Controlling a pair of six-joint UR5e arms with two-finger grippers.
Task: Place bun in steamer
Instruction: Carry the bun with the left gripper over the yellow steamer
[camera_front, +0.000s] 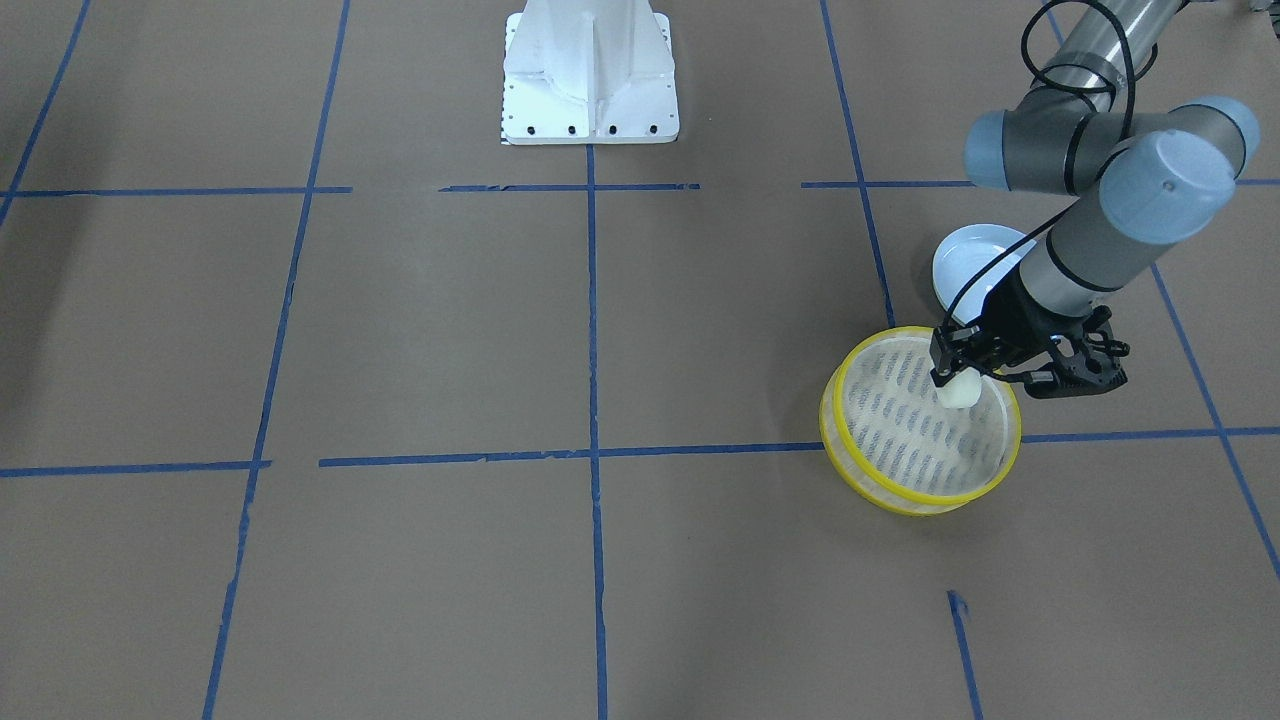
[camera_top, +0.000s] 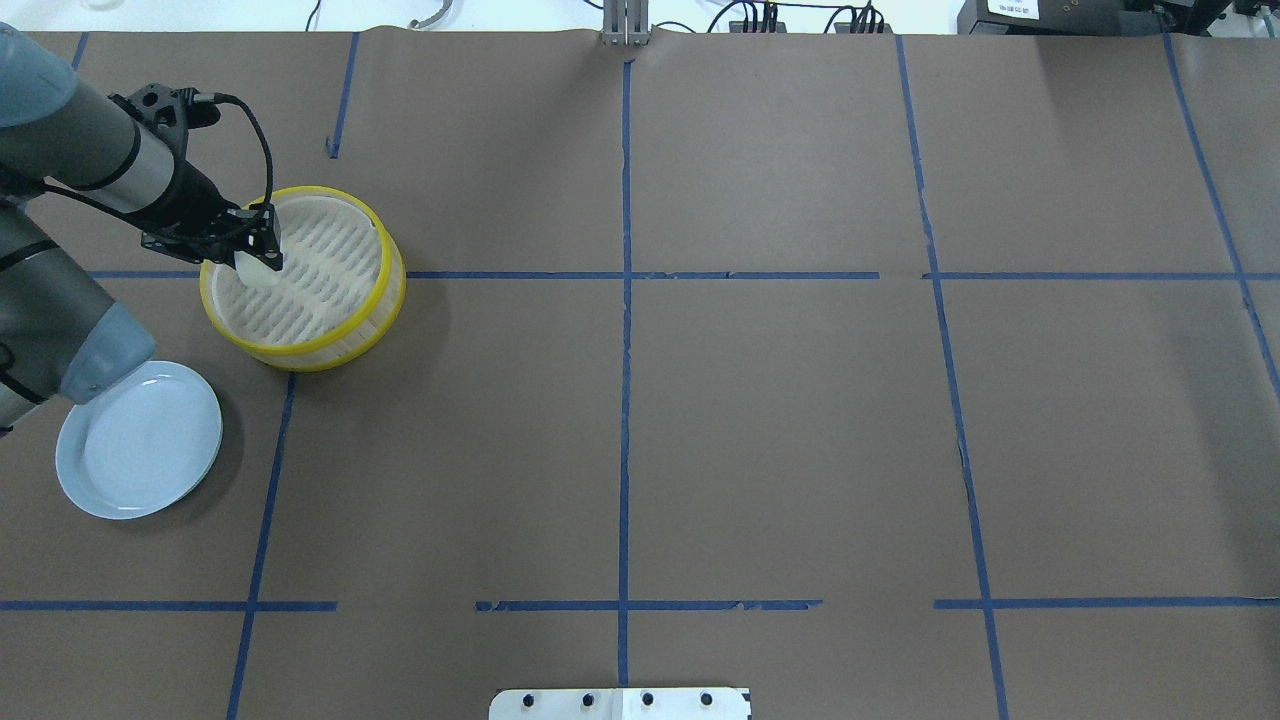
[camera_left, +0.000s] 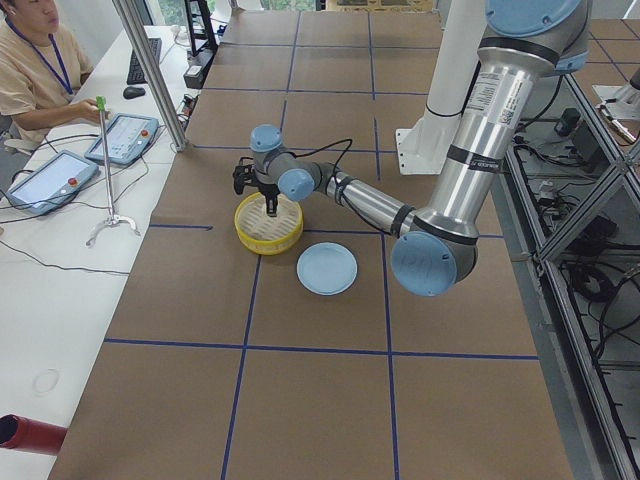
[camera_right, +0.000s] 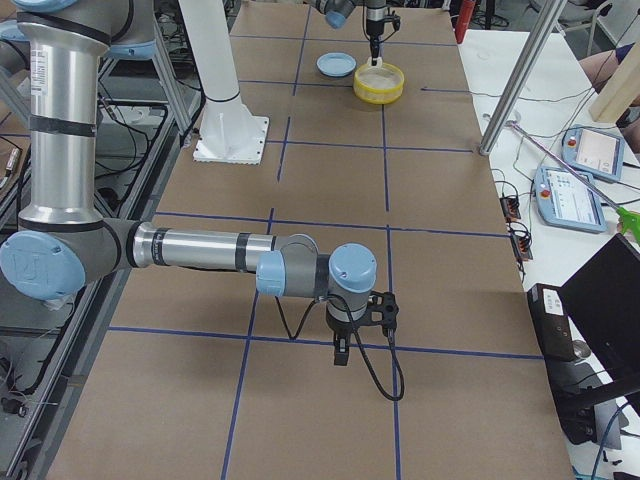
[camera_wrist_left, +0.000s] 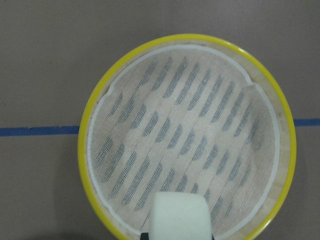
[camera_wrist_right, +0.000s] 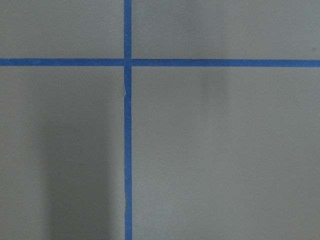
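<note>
Bright, even light from above, no glare. Soft shadow pools on the counter (camera_top: 440, 320) beside the steamer (camera_top: 330, 260); up close, the bun (camera_wrist_left: 180, 215) looks slightly blurred.

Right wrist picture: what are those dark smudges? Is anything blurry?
Right wrist view: soft shadows on the table paper, a wide one lower left, a faint one right of the blue tape, which looks sharp. Left wrist view: the bun is cut off at the bottom edge; the steamer mesh is crisp.
</note>
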